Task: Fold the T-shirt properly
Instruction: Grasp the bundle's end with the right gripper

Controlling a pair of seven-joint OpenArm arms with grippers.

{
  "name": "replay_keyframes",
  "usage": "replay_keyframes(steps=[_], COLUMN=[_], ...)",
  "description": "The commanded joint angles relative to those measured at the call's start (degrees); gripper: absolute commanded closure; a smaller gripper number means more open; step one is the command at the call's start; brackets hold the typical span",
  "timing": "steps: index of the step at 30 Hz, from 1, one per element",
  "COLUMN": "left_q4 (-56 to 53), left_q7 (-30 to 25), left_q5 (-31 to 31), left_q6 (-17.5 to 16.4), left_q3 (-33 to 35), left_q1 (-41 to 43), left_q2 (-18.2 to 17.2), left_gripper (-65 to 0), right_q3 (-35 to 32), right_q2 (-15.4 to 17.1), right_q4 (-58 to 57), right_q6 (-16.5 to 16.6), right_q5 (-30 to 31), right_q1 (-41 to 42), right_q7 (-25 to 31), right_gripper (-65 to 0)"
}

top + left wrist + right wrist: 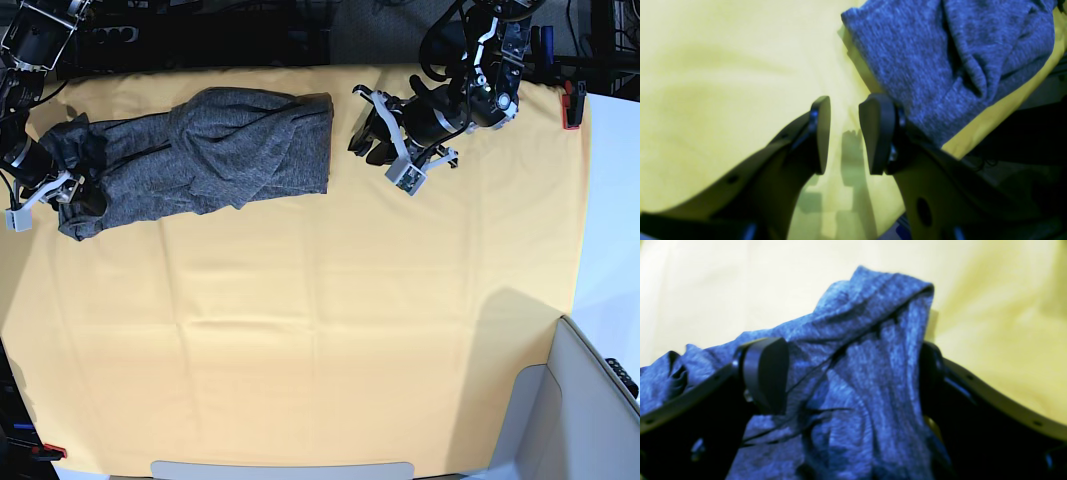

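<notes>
— Yellow-orange table cloth [320, 330] covers the whole bench, clamped at the far edge by a red clip [571, 105]. Where is the T-shirt [215, 155]?

— At the far side, bunched lengthwise, running from near the middle out to the end by the right arm.

— And the right gripper [853, 380]?

— Spread wide, with a rumpled end of the shirt lying between its fingers [765, 373]; I cannot tell whether they press it.

— The left gripper [843, 133]?

— Partly parted, with nothing between the pads, hovering over bare cloth just beside the shirt's other end.

— Any containers?

— A grey bin [575, 400] at the near corner; its contents are out of sight.
</notes>
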Motion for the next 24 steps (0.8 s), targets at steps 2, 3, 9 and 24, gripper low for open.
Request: replay_keyframes(steps=[2,3,9,24], left_q4=[1.08,1.08,1.08,1.08], left_q7=[-0.88,-0.88,-0.88,-0.88], left_q5=[-0.58,-0.58,-0.58,-0.58], left_q6=[-0.16,-0.16,-0.16,-0.16], left_q3=[-0.28,-0.28,-0.28,-0.28], left_q1=[-0.29,-0.29,-0.29,0.5], left_q2=[-0.27,-0.27,-0.27,-0.27], left_gripper=[-18.8,-18.8,-18.8,-18.8], right_q3=[-0.77,-0.77,-0.77,-0.77], right_q2=[-0.61,-0.61,-0.7,-1.58], right_q4=[1.18,2.15,4.79,5.58], right_q6=[-0.75,-0.75,-0.75,-0.75], right_q5=[-3.87,-3.69,-3.69,-3.78], right_q1=[-3.29,-3.82,-5.05,-3.82], right_q7=[-7.73,-7.73,-11.42,-11.42], right_gripper=[-51.5,-51.5,-51.4,-1.6])
